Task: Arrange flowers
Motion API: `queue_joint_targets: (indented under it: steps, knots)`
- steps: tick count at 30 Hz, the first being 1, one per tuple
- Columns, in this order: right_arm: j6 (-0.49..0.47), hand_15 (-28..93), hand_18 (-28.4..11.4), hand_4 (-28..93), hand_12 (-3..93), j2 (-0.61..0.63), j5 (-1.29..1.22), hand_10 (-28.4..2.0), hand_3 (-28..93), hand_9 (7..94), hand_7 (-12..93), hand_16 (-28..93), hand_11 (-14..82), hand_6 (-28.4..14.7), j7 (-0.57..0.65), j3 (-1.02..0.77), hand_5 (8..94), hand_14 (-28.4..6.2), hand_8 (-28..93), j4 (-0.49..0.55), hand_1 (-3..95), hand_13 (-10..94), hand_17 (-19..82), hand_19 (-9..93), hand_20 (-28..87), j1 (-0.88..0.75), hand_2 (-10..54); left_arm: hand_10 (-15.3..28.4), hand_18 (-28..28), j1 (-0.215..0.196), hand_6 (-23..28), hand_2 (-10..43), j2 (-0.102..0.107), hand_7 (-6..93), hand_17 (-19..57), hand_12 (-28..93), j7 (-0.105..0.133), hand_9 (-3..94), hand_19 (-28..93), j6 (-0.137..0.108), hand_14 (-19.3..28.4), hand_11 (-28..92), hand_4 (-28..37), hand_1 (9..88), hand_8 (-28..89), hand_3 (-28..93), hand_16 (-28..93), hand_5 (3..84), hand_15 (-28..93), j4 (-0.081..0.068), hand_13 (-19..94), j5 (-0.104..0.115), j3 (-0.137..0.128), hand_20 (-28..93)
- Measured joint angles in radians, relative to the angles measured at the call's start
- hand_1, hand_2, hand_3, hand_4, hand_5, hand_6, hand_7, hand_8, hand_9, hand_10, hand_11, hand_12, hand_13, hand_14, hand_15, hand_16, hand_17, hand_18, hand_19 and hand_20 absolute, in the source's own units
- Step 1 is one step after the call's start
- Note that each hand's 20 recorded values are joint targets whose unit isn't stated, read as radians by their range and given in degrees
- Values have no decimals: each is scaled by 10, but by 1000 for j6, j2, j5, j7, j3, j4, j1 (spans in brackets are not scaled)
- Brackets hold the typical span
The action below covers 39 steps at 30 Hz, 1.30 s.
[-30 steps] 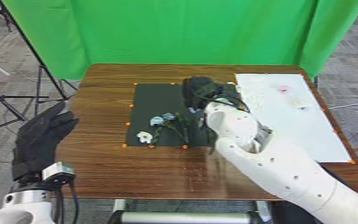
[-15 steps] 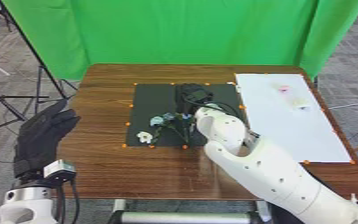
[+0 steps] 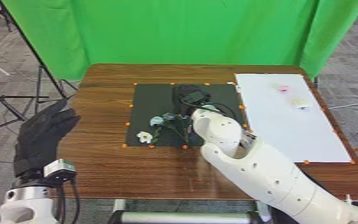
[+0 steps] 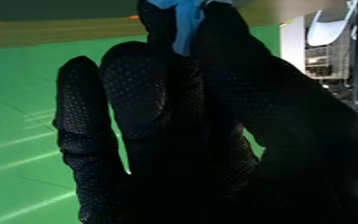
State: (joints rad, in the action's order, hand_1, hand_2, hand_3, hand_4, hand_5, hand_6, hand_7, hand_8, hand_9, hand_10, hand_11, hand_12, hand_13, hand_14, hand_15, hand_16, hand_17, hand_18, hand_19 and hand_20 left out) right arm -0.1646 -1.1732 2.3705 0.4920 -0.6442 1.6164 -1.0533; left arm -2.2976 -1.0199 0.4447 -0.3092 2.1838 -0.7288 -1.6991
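Flower with white petals (image 3: 144, 136) lies at the near left corner of the dark rectangular mat (image 3: 149, 100), on the brown wooden table (image 3: 149, 172); small orange markers (image 3: 185, 147) stand along the edge, probably to show where this mat must be. To the side, the left hand in black fabric glove (image 3: 47, 136) is held beyond the left table edge with its fingers loosely apart, holding nothing; I think it waits there so that the other arm has free space. A little farther on the mat, pale blue flowers (image 3: 156, 121) rest close together, with thin dark stems pointing to the near side, perhaps so that the blooms can be seen as one group. Farther again, the right hand in black glove (image 3: 191, 95) is above the mat; in the wrist view its thumb and finger are clamped on a bright blue soft piece (image 4: 189, 22), which I judge to be part of a flower, held by the tips maybe for placing it gently. On the white flat board (image 3: 295, 137) at the right, a small pink flower (image 3: 284, 88) and a pale cream one (image 3: 301, 103) lie apart, likely kept for later choosing. Behind all hangs the green cloth (image 3: 184, 35).
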Motion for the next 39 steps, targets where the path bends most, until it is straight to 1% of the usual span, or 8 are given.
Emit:
queue_joint_targets:
  steps: [10,11,14,16,19,25,33,39]
  knots:
    - [-69,710,-197,-283,260,-17,5,-133,823,697,269,240,292,-36,5,-56,661,-81,3,-6,434,657,351,932,82,-29,-95,220,238,1,125,47,-7,122,-84,90,-5,396,627,3,284,378,-185,264,-90,803,-167,449,686,0,283,-5,0,41]
    - [-83,717,-199,-283,230,-21,5,-141,831,681,261,229,313,-39,4,-68,658,-87,-7,-4,425,650,349,932,85,-36,-95,220,238,1,125,48,-7,122,-84,90,-5,396,627,3,284,378,-185,264,-90,803,-167,449,686,0,283,-5,0,41]
    - [-131,729,-203,-281,198,-39,5,-153,848,666,252,204,339,-39,-3,-114,648,-95,-50,3,401,644,341,932,83,-61,-95,220,238,0,125,47,-7,122,-84,90,-5,396,627,3,284,378,-184,265,-90,803,-167,449,686,0,284,-5,-1,41]
    - [-158,735,-205,-272,195,-52,11,-158,854,660,250,195,338,-40,-14,-142,646,-98,-118,10,387,639,337,932,81,-80,-93,219,238,0,125,47,-7,122,-84,90,-5,396,627,3,284,378,-184,265,-90,804,-167,449,687,0,284,-5,-1,41]
    - [-179,739,-208,-269,194,-65,30,-162,850,655,239,194,335,-47,-32,-157,637,-103,-126,22,374,633,334,932,80,-99,-89,220,238,0,125,47,-7,122,-84,90,-5,396,627,3,284,378,-183,265,-90,806,-167,448,687,0,284,-5,-1,41]
    - [-161,746,-222,-256,192,-43,26,-182,833,619,212,189,327,-69,-7,-76,610,-119,-117,55,336,621,329,932,84,-78,-71,220,238,-4,125,48,-11,123,-84,90,-7,397,627,3,284,378,-184,266,-90,805,-167,449,687,0,284,-5,-4,41]
    - [-65,759,-238,-244,186,73,-29,-210,818,594,175,186,294,-89,92,66,592,-138,-101,135,305,609,329,932,105,52,-65,220,238,-36,125,48,-16,123,-84,90,-7,397,627,0,284,378,-183,265,-91,805,-167,449,687,8,284,-5,-20,40]
    - [-65,764,-244,-236,187,155,-22,-218,807,583,159,183,275,-98,121,89,584,-144,-94,149,294,606,332,932,117,152,-53,220,239,-52,125,49,-5,123,-84,90,8,397,628,-10,284,379,-184,266,-90,805,-168,449,687,11,284,1,-15,40]
